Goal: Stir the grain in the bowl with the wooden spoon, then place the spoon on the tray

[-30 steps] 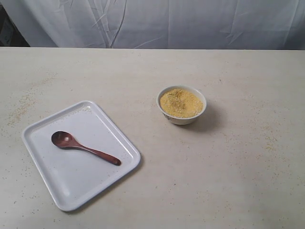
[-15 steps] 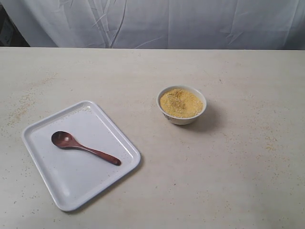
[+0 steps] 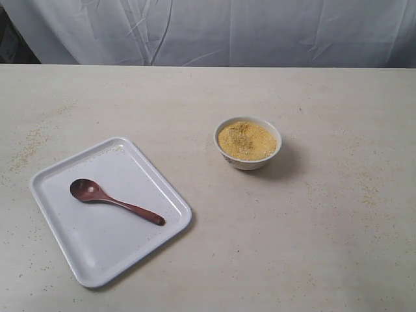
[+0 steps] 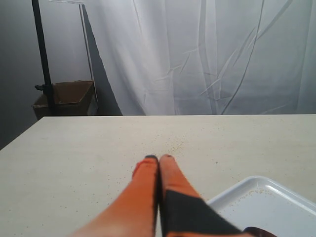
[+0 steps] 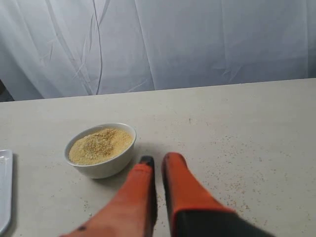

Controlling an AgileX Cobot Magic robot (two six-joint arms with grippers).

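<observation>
The wooden spoon (image 3: 114, 201) lies on the white tray (image 3: 162, 179) at the table's front left, its oval end to the left. The white bowl (image 3: 247, 160) stands to the right of the tray, heaped with yellow grain (image 3: 246, 140). Neither gripper shows in the exterior view. In the left wrist view my left gripper (image 4: 159, 158) is shut and empty above bare table, with a corner of the tray (image 4: 276, 202) beside it. In the right wrist view my right gripper (image 5: 158, 159) is shut and empty, with the bowl (image 5: 106, 165) a short way ahead and to one side.
Loose grains are scattered over the table (image 3: 312, 247), thickest at the far left (image 3: 29, 146). A white curtain (image 3: 260, 32) hangs behind the table's far edge. A cardboard box (image 4: 66, 98) and a black stand (image 4: 42, 54) are beyond the table in the left wrist view.
</observation>
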